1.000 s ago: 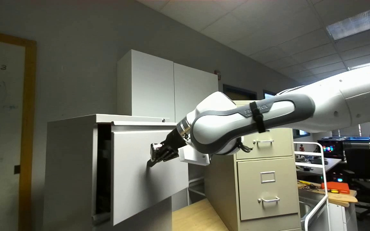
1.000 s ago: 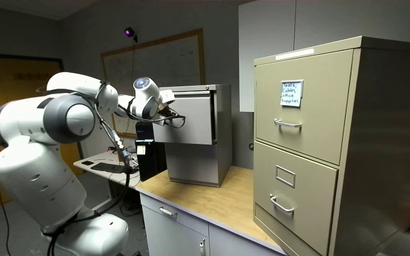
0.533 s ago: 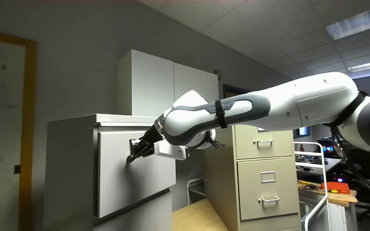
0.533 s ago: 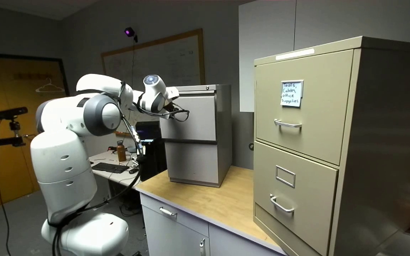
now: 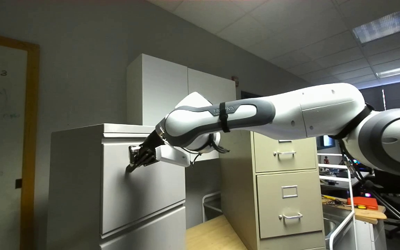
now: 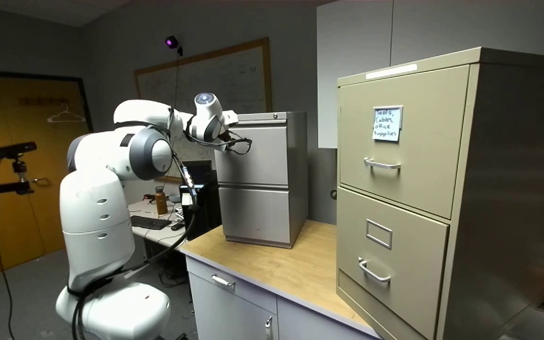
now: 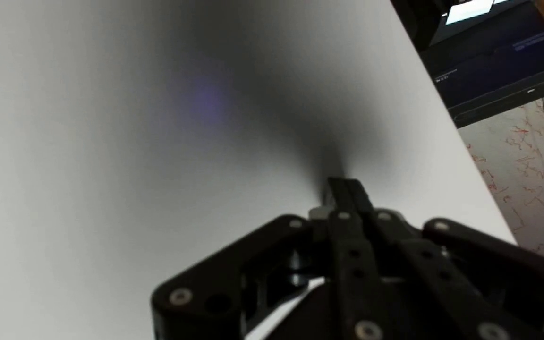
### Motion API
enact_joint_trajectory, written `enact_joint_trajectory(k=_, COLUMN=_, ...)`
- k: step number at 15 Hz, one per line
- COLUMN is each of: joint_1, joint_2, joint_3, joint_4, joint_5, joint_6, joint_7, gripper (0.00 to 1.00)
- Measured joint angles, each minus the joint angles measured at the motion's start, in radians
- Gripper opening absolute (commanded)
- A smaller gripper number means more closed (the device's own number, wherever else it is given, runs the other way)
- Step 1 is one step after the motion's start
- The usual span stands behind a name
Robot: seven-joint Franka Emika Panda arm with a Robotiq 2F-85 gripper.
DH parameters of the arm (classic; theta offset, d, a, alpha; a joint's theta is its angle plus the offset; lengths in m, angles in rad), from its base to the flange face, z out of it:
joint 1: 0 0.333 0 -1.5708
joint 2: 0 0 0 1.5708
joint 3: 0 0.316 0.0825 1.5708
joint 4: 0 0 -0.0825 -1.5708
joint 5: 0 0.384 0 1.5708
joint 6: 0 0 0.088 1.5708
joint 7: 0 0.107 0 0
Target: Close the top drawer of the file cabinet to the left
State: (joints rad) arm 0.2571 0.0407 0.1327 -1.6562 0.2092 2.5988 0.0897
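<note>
As gripper (image 7: 345, 184) touches top drawer (image 5: 148, 189), jaws pressed together, note (image 6: 386, 124) reading "Tools, Cables, office supplies"

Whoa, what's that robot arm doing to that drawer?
The robot arm has its closed gripper up against the front of the top drawer in the grey file cabinet. A second ago that drawer stuck out. Now its front looks about level with the lower drawer, so it seems shut, or very nearly. The gripper isn't holding anything.
</note>
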Motion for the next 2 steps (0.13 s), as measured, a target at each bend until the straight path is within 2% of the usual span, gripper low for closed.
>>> enact_joint_trajectory(k=2, joint_1=-0.005, joint_2=0.004, joint_3=0.003, joint_4=0.015, joint_5=-0.004, joint_6=-0.024, joint_7=0.000, gripper=0.00)
